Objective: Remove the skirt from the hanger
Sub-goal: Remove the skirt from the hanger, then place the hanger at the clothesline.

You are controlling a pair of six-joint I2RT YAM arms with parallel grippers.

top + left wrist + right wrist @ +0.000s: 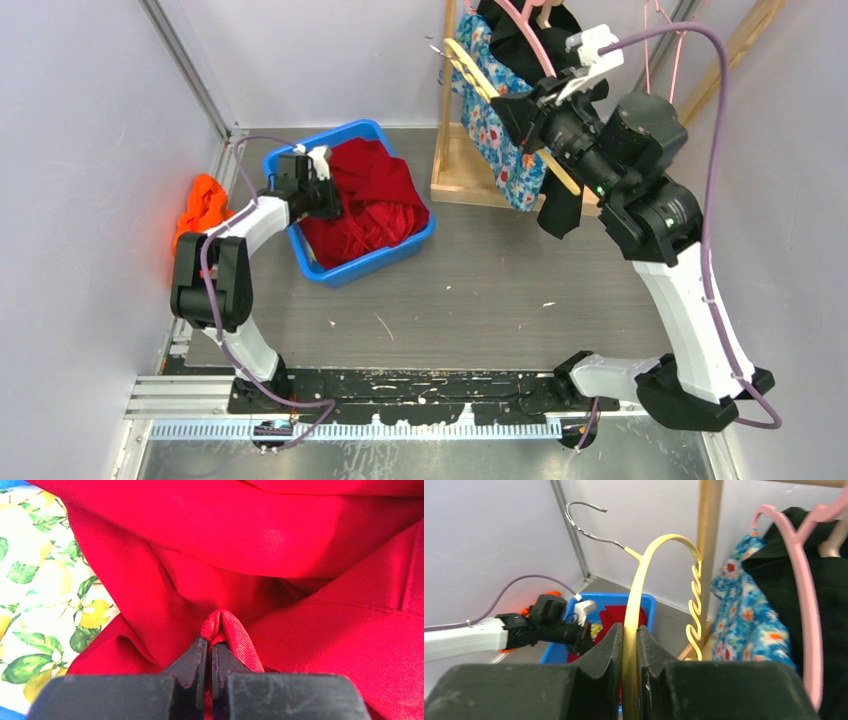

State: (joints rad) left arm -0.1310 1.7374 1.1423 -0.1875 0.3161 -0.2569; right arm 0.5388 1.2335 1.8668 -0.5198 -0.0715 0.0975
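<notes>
red skirt (372, 210) heaped inside blue bin (385, 257), seemingly off yellow hanger (636, 590). left gripper (211, 642) pinched tight on a skirt fold in bin. right gripper (630, 632) clamped on hanger, well right of bin. release low, lift straight, avoid snagging.

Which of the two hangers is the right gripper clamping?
The yellow hanger, pinched in the right gripper; the pink hanger is untouched, against black clothing.
</notes>
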